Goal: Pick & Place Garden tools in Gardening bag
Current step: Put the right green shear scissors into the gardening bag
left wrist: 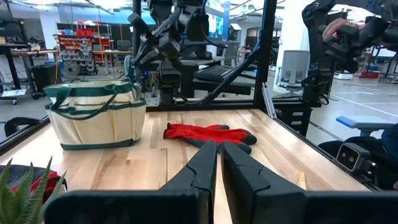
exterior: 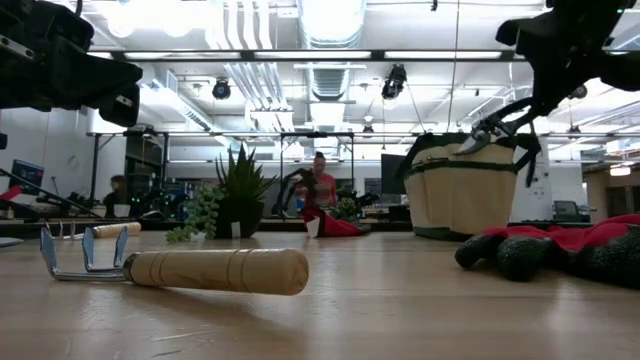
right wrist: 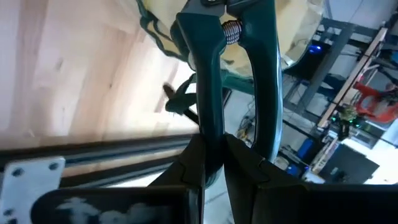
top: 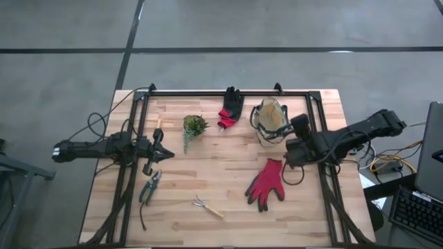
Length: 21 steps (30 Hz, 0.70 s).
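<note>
My right gripper (top: 291, 142) is shut on the green-handled pruners (right wrist: 233, 68) and holds them in the air beside the top of the beige gardening bag (top: 270, 122). In the low view the pruners (exterior: 492, 130) hang at the bag's rim (exterior: 465, 145). My left gripper (top: 163, 149) is shut and empty at the table's left. The red glove (top: 266, 184), the black-and-red glove (top: 231, 107), the dark-handled pruners (top: 150, 187) and the wooden-handled hand fork (top: 208, 206) lie flat on the table. My right gripper pinches one green handle (right wrist: 210, 127) of the pruners between its two fingers, toward that handle's free end. The other handle (right wrist: 267, 93) runs free past one finger. The pruners are lifted clear of the table, their head (exterior: 478, 135) pointing away from the gripper toward the bag.
A small leafy plant (top: 194, 126) stands left of the bag. A black frame (top: 228, 93) runs along the table's far edge and down both sides. Bare wood (top: 208, 162) lies in the middle of the table.
</note>
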Motion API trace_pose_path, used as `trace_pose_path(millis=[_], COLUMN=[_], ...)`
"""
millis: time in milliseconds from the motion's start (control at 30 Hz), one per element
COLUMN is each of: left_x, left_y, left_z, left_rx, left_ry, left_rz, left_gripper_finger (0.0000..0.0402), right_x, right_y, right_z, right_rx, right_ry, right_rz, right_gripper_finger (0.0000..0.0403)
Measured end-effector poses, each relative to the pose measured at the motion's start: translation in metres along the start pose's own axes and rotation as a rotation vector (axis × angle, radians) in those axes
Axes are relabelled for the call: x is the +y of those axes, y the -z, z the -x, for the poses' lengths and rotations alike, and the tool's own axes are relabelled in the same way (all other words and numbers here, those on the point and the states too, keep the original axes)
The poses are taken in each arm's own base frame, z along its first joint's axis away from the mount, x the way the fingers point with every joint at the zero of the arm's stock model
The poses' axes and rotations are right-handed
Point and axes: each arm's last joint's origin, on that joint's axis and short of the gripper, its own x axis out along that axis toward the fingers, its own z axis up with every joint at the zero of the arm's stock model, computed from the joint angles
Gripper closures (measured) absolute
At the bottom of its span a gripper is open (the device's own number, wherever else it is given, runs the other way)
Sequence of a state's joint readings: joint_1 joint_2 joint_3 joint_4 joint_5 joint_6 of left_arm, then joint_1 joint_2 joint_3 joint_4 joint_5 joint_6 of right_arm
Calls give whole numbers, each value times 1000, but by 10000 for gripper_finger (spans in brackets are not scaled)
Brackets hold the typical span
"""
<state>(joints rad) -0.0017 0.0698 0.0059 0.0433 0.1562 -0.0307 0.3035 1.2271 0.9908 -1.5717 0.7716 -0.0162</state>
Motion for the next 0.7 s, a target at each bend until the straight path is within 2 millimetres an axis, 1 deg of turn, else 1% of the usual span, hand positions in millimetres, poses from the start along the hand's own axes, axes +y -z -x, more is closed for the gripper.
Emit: trace_pose_path(millis=[100, 300, 400, 533, 700], left_x=[0, 0, 0, 0, 0], left_y=[0, 0, 0, 0, 0], left_z=[0, 0, 0, 0, 0], left_rx=[0, 0, 0, 0, 0], left_ry=[0, 0, 0, 0, 0], left_rz=[0, 0, 0, 0, 0], left_gripper_finger=[374, 374, 374, 374, 374], right_x=[2, 12, 14, 9, -6], right_y=[-4, -15, -20, -26, -26], right_z=[-2, -14, -17, -12, 2], right_rx=[19, 92, 115, 104, 49], right_ry=[18, 25, 75, 110, 145], right_rz=[48, 164, 196, 197, 170], right_gripper_finger=[374, 374, 374, 374, 374])
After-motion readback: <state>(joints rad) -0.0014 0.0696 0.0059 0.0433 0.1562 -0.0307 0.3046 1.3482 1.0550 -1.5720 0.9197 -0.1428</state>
